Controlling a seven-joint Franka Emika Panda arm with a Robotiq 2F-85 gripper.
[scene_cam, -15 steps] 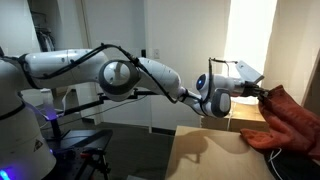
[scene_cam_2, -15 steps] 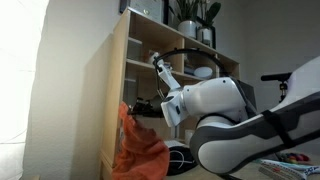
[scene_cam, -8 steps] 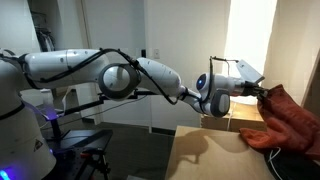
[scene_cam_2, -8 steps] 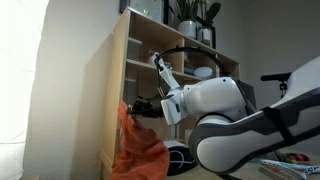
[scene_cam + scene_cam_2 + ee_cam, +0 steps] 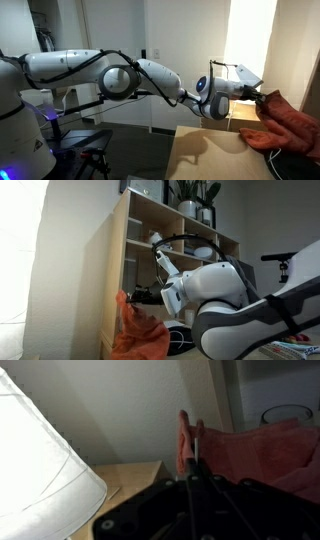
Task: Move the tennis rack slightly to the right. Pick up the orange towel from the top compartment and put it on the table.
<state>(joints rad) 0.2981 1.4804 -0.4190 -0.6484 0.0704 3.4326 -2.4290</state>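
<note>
The orange towel [image 5: 296, 124] hangs in folds from my gripper [image 5: 263, 97], which is shut on its upper edge. In an exterior view the towel [image 5: 136, 332] dangles beside the wooden shelf unit, below my gripper [image 5: 133, 297]. The wrist view shows my gripper [image 5: 192, 452] pinching a raised fold of the towel [image 5: 262, 452], whose cloth fills the right side. The light wooden table [image 5: 205, 150] lies below the arm, and a corner of a separate wooden side table [image 5: 128, 478] also shows in the wrist view. The tennis rack is not clearly in view.
A tall pale wooden shelf unit [image 5: 118, 250] carries potted plants [image 5: 192, 194] on top. A glass bowl [image 5: 286, 414] sits behind the towel. A large white curved shape [image 5: 40, 470] fills the left of the wrist view. A dark round object [image 5: 181, 338] lies low by the shelf.
The gripper and the towel have dropped a little and moved slightly out from the shelf. The grip on the towel is unchanged.
</note>
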